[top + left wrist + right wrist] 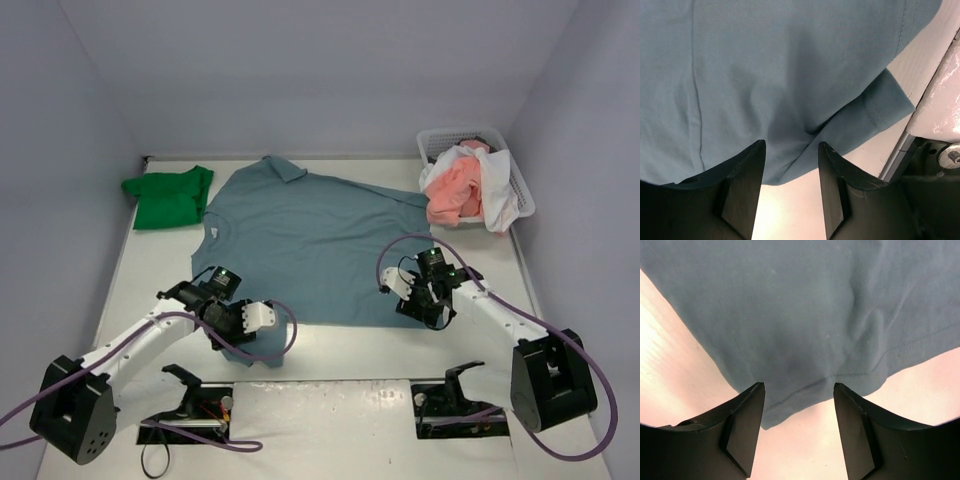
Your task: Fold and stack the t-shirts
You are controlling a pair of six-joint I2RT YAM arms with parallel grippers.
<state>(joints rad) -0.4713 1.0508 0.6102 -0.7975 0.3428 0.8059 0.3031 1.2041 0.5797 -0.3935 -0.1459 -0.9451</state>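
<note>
Left gripper (790,147): jaws part-open, empty, tips at the near edge of the teal t-shirt (790,65). Green t-shirt (168,197): folded, far left. Centre: teal t-shirt spread flat, not yet folded. Right gripper (799,387): jaws apart, empty, at its near right edge. Pink t-shirt (455,195), white t-shirt (503,200): heaped in basket (445,137), pending.

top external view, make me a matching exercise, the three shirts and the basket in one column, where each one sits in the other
1 green t-shirt
2 blue-grey t-shirt
3 salmon pink t-shirt
4 white mesh basket

a far right corner of the table
b heaped in the basket
c far left corner of the table
d spread flat mid-table

Pairs: 1-c, 2-d, 3-b, 4-a
</note>
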